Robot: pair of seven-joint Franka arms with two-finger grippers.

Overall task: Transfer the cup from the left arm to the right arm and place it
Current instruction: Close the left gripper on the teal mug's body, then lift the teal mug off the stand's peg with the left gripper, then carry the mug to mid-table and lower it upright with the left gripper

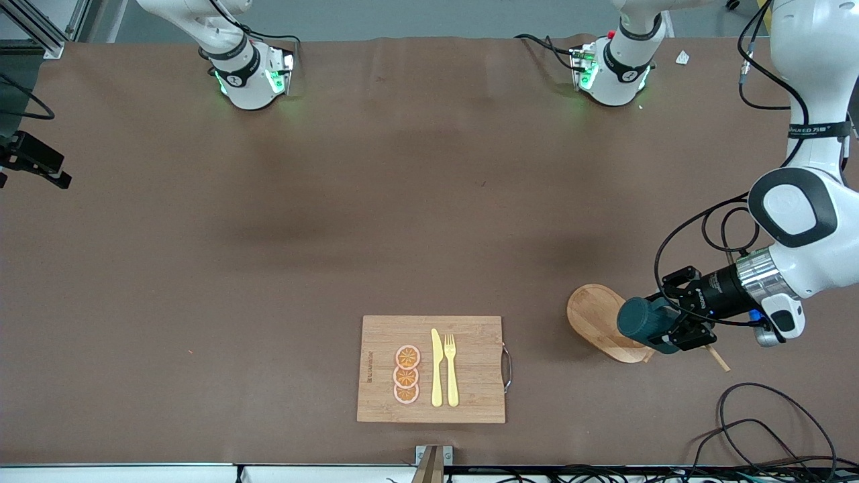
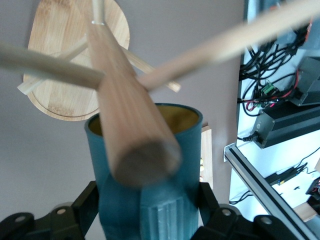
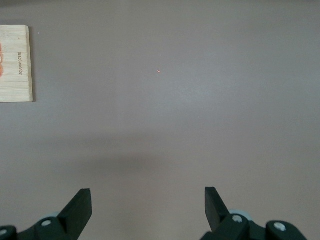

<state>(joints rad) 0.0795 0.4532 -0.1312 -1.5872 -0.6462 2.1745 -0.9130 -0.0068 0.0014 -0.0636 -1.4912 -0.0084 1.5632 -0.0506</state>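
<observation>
**Teal mug held on its side over the peg rack**

The left gripper [image 1: 674, 329], at the lower right of the front view, grasps the small dark teal mug [image 1: 645, 323] with a tan-yellow inside. The mug lies sideways over the oval wooden peg rack [image 1: 599, 320]. The rack's smooth round pegs [image 2: 131, 117] stand close before the mug's mouth.

The right gripper [image 3: 148, 207] waits with fingers spread over the bare brown table [image 3: 200, 100].

On the rectangular bamboo board [image 1: 470, 396] lie three orange slices [image 1: 407, 375], a yellow plastic knife [image 1: 437, 368] and a fork [image 1: 451, 369].

White arms [image 1: 798, 221], black grippers [image 1: 678, 322], green-lit bases [image 1: 251, 77].

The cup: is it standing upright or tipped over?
Tipped: the left gripper holds the cup sideways over the rack.
</observation>
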